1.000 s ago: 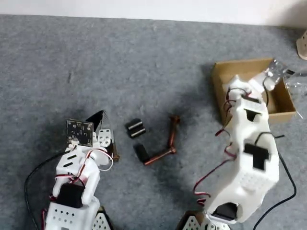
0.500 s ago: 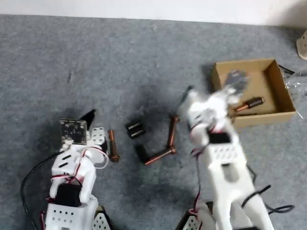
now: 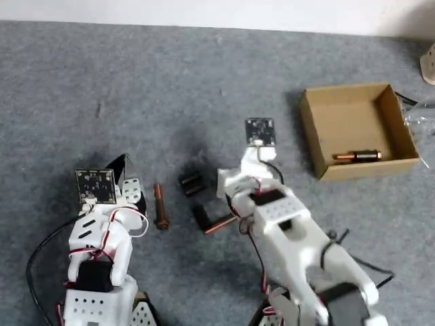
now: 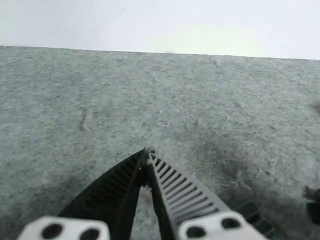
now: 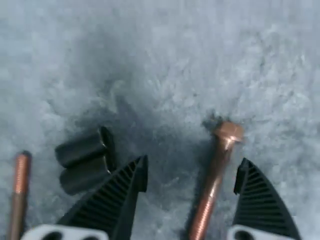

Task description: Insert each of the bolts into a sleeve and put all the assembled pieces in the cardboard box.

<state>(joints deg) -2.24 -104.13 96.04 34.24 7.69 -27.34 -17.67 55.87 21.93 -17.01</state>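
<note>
My right gripper (image 5: 193,161) is open and hangs low over the grey carpet. A copper bolt (image 5: 214,175) lies between its fingers, head pointing away. Two black sleeves (image 5: 82,160) lie side by side just outside one finger, and a second bolt (image 5: 19,185) lies beyond them. From above, the right arm (image 3: 272,217) covers the middle bolt. A loose bolt (image 3: 160,206) lies beside the left gripper (image 3: 122,164), which is shut with nothing in it (image 4: 148,161). A third sleeve (image 3: 200,216) lies against a bolt (image 3: 221,222). The cardboard box (image 3: 312,129) holds one assembled piece (image 3: 357,156).
The box stands at the right, a little way from the parts in the middle. Cables and clear plastic (image 3: 418,112) lie past its far side. Open carpet stretches to the back and left.
The right arm has swung from over the box to the middle, down over a bolt. An assembled piece now lies in the box. The left arm has shifted slightly left, away from the loose bolt.
</note>
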